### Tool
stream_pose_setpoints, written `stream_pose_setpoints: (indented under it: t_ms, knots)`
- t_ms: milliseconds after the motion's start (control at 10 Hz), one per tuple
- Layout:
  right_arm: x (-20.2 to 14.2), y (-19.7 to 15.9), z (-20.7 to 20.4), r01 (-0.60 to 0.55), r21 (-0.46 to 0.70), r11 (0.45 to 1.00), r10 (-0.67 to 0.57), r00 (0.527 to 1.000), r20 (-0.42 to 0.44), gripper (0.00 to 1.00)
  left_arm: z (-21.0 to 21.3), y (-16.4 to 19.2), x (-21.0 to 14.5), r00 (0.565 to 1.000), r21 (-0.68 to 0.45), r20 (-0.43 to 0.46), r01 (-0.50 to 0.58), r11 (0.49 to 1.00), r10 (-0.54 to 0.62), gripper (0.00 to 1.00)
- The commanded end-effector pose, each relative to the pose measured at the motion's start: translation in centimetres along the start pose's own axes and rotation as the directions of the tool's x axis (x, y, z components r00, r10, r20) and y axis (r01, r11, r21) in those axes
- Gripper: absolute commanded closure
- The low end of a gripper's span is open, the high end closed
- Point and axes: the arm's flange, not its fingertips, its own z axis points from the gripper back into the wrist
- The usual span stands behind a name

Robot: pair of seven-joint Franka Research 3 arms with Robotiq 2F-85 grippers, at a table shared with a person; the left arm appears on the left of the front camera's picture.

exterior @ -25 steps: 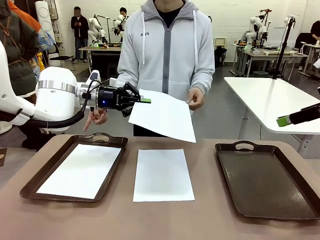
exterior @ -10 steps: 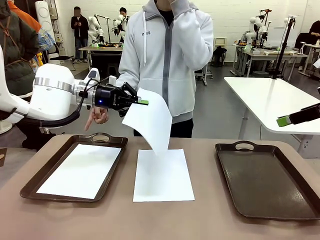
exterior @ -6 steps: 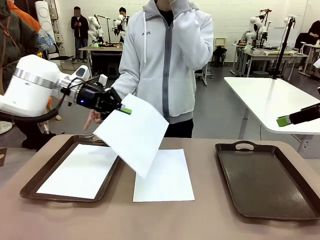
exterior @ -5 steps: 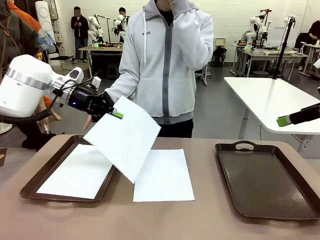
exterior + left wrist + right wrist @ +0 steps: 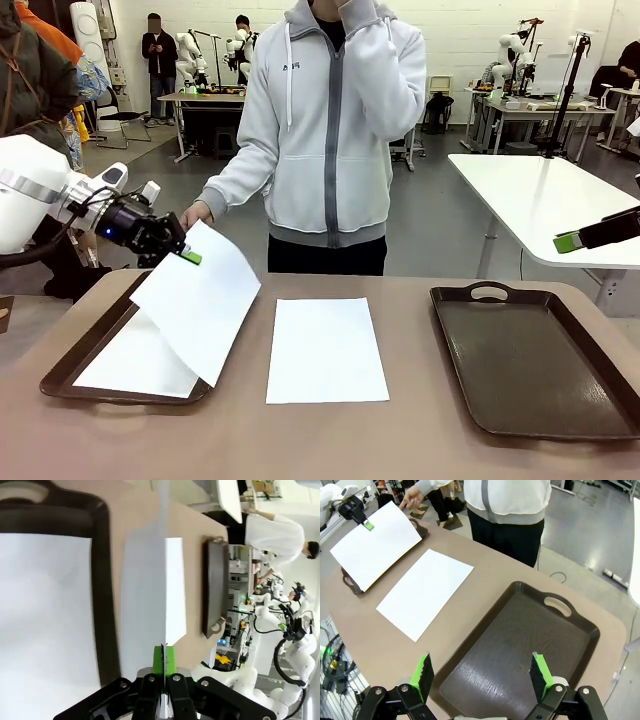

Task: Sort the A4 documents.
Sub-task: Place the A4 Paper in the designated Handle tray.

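Observation:
My left gripper (image 5: 186,256) is shut on the middle of the upper edge of an A4 document (image 5: 200,312), which hangs tilted over the left brown tray (image 5: 60,382). In the left wrist view the green pads (image 5: 164,664) pinch that sheet (image 5: 142,605), seen nearly edge-on. Another white sheet (image 5: 130,365) lies flat inside the left tray, partly covered by the held one. A third sheet (image 5: 325,350) lies on the table between the trays. My right gripper (image 5: 482,672) is open and holds nothing, hovering above the right tray (image 5: 580,630).
The right brown tray (image 5: 530,360) has nothing in it. A person in a grey hoodie stands at the far side, one hand (image 5: 196,213) just behind my left gripper. A white table (image 5: 540,200) stands beyond the right side.
My left gripper has carried the sheet left and down, from above the middle sheet to over the left tray. The person let go of it earlier. My right arm has not moved.

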Motion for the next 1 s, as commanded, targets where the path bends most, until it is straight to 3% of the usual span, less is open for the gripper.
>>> stream_pose_setpoints:
  t_ms: [0,400,900]
  knots:
    - [0.0,0.0,-0.2,0.002,0.007,1.0,-0.002,1.0,0.001,0.0,-0.2,1.7,1.2,1.0,0.063,-0.016,-0.024,0.998,0.025,0.99]
    - [0.0,0.0,-0.2,0.002,0.007,1.0,-0.002,1.0,0.001,0.0,1.2,4.8,2.1,1.0,0.282,-0.016,-0.004,0.959,0.009,0.99]
    - [0.0,0.0,-0.2,0.002,0.007,1.0,-0.002,1.0,0.001,0.0,0.5,7.4,1.7,0.999,0.357,-0.036,-0.022,0.934,0.038,0.99]
